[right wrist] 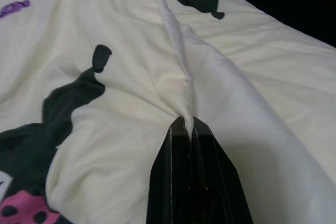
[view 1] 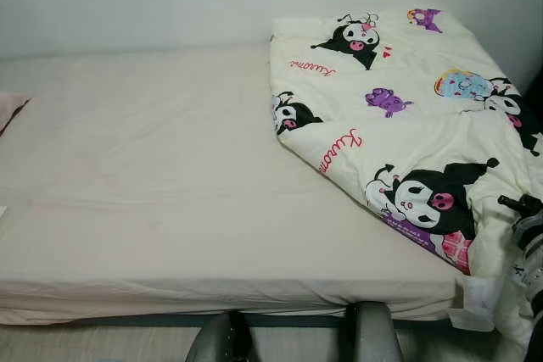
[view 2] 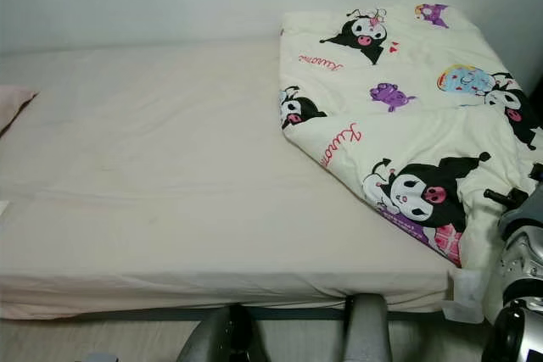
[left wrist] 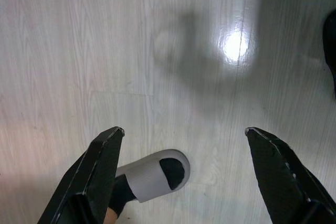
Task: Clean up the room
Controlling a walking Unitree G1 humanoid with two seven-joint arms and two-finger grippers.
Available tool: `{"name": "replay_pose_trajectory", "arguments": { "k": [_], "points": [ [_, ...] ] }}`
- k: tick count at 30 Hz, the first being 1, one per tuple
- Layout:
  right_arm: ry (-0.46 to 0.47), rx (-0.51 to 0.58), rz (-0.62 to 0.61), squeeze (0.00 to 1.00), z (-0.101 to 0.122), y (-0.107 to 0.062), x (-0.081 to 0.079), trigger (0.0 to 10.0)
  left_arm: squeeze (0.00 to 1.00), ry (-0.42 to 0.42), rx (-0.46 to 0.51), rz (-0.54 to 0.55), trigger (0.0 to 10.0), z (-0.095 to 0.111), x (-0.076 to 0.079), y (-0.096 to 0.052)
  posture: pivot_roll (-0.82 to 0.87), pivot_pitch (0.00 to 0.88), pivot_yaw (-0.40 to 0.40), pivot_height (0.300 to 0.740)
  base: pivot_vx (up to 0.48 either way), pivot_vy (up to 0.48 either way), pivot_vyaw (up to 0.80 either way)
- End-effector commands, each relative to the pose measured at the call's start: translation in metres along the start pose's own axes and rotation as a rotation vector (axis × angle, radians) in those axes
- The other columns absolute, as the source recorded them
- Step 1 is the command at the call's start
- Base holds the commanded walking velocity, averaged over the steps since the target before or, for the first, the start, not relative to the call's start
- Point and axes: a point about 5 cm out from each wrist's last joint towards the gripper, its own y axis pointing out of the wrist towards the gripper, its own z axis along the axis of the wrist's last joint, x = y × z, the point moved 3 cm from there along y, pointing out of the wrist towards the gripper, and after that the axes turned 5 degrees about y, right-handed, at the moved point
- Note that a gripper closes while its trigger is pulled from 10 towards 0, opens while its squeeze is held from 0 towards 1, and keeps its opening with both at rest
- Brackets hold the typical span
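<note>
At bed's right edge, right gripper (right wrist: 190, 129) pinching, seemingly, quilt (right wrist: 131, 77).

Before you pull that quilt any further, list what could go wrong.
1. The right gripper pinches only a thin fold of the quilt; a hard pull might slip it free.
2. The quilt is bunched on the right side of the bed; dragging it one-handed may leave it crooked.
3. The left gripper hangs open above a person's slippered foot, so swinging it could strike the foot.
</note>
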Motion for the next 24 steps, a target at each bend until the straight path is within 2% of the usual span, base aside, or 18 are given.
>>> {"name": "replay_pose_trajectory", "arguments": {
  "k": [1,3,4,6,7,8,10,11,12,14,16,17,18,19,21,22,23,24],
  "points": [
    [0.013,-0.001,0.069,0.00,0.004,0.003,-0.011,0.0,0.00,0.003,-0.034,-0.001,10.0,-0.010,-0.001,-0.002,-0.05,0.214,0.148,0.577,0.000,0.000,0.00],
    [0.027,0.002,0.275,0.00,0.006,0.005,-0.046,0.0,0.00,0.005,-0.034,0.002,10.0,-0.008,-0.001,-0.001,-0.06,0.207,0.144,0.577,0.000,0.000,0.00],
    [0.027,0.002,0.275,0.00,0.006,0.005,-0.046,0.0,0.00,0.005,-0.034,0.002,10.0,-0.008,-0.001,-0.001,-0.06,0.207,0.144,0.577,0.000,0.000,0.00],
    [-0.009,-0.024,0.570,0.00,0.000,-0.002,-0.096,0.0,0.00,0.000,-0.030,0.008,10.0,-0.005,-0.002,0.000,-0.07,0.194,0.140,0.577,0.000,0.000,0.00],
    [-0.030,-0.039,0.673,0.00,-0.004,-0.007,-0.113,0.0,0.00,-0.003,-0.028,0.009,10.0,-0.003,-0.002,0.000,-0.07,0.194,0.140,0.577,0.000,0.000,0.00],
    [-0.030,-0.039,0.673,0.00,-0.004,-0.007,-0.113,0.0,0.00,-0.003,-0.028,0.009,10.0,-0.003,-0.002,0.000,-0.07,0.194,0.140,0.577,0.000,0.000,0.00],
    [-0.054,-0.090,0.933,0.00,-0.018,-0.026,-0.155,0.0,0.00,-0.005,-0.022,0.009,10.0,0.002,-0.001,0.002,-0.09,0.174,0.135,0.577,0.000,0.000,0.00],
    [-0.054,-0.090,0.933,0.00,-0.018,-0.026,-0.155,0.0,0.00,-0.005,-0.022,0.009,10.0,0.002,-0.001,0.002,-0.09,0.174,0.135,0.577,0.000,0.000,0.00],
    [-0.055,-0.107,1.001,0.00,-0.022,-0.032,-0.166,0.0,0.00,-0.005,-0.021,0.008,10.0,0.003,0.000,0.002,-0.09,0.172,0.135,0.577,0.000,0.000,0.00],
    [-0.098,-0.201,1.310,0.00,-0.045,-0.074,-0.204,0.0,0.00,-0.005,-0.019,0.007,10.0,0.006,0.002,0.003,-0.10,0.154,0.131,0.577,0.000,0.000,0.00],
    [-0.098,-0.201,1.310,0.00,-0.045,-0.074,-0.204,0.0,0.00,-0.005,-0.019,0.007,10.0,0.006,0.002,0.003,-0.10,0.154,0.131,0.577,0.000,0.000,0.00],
    [-0.122,-0.267,1.487,0.00,-0.058,-0.105,-0.221,0.0,0.00,-0.006,-0.019,0.006,10.0,0.008,0.003,0.004,-0.11,0.146,0.127,0.577,0.000,0.000,0.00],
    [-0.126,-0.319,1.616,0.00,-0.067,-0.128,-0.230,0.0,0.00,-0.006,-0.019,0.006,10.0,0.009,0.003,0.004,-0.11,0.145,0.126,0.577,0.000,0.000,0.00],
    [-0.126,-0.319,1.616,0.00,-0.067,-0.128,-0.230,0.0,0.00,-0.006,-0.019,0.006,10.0,0.009,0.003,0.004,-0.11,0.145,0.126,0.577,0.000,0.000,0.00],
    [-0.146,-0.456,1.867,0.00,-0.083,-0.179,-0.238,0.0,0.00,-0.009,-0.021,0.007,10.0,0.010,0.004,0.005,-0.11,0.134,0.120,0.577,0.000,0.000,0.00],
    [-0.146,-0.456,1.867,0.00,-0.083,-0.179,-0.238,0.0,0.00,-0.009,-0.021,0.007,10.0,0.010,0.004,0.005,-0.11,0.134,0.120,0.577,0.000,0.000,0.00],
    [-0.153,-0.505,1.944,0.00,-0.088,-0.196,-0.238,0.0,0.00,-0.010,-0.022,0.007,10.0,0.010,0.004,0.005,-0.12,0.132,0.117,0.577,0.000,0.000,0.00],
    [-0.169,-0.634,2.085,0.00,-0.101,-0.230,-0.232,0.0,0.00,-0.014,-0.031,0.009,10.0,0.008,0.005,0.005,-0.12,0.121,0.110,0.577,0.000,0.000,0.00]
  ]
}}
